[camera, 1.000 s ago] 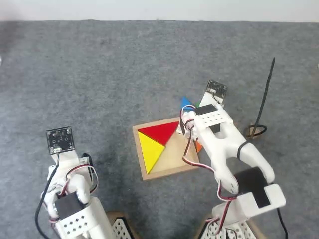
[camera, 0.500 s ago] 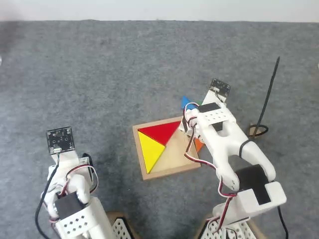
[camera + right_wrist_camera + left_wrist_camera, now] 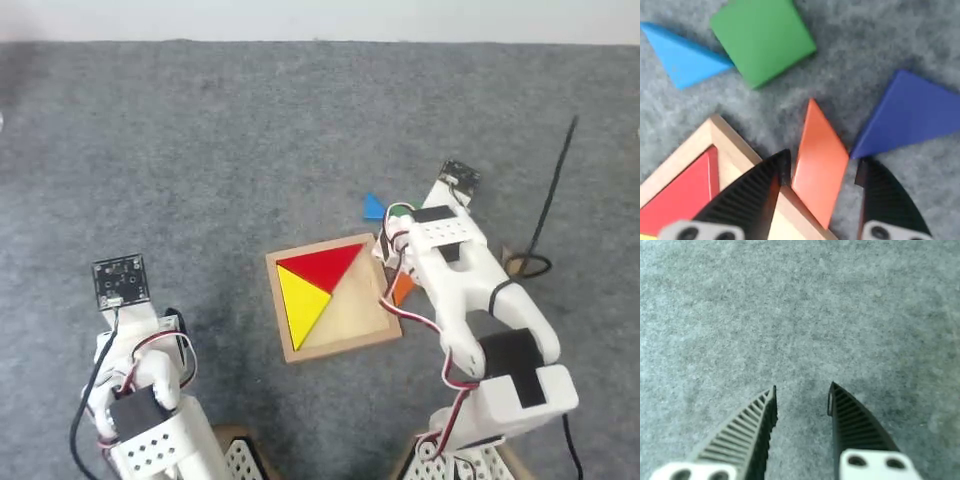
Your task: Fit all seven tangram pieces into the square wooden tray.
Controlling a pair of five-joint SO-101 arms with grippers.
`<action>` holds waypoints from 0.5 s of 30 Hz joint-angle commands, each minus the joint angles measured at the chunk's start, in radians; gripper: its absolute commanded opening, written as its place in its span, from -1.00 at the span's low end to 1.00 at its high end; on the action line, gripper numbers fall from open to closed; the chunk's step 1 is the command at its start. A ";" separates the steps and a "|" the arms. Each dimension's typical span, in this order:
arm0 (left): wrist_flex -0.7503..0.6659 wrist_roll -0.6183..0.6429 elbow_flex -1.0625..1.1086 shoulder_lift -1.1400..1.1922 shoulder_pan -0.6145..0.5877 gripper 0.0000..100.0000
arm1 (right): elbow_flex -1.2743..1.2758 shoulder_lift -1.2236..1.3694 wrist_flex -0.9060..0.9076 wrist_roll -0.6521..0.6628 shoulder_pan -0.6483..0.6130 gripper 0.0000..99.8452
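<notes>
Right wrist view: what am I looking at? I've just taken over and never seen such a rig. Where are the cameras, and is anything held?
Two white robot arms stand on grey carpet. The high view looks down on both; each wrist view rides on one arm, looking past its claw's black fingers. The right claw is open, straddling the orange parallelogram beside the wooden tray, not gripping it. Nearby lie a green square, a light blue triangle and a dark blue triangle. A red triangle and a yellow triangle sit in the tray. The left claw is open over bare carpet. Nothing is held.
</notes>
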 commanded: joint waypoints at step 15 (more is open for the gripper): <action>0.005 0.008 -0.004 -0.018 -0.003 -0.67 | -0.006 -0.012 0.027 0.077 0.005 -0.85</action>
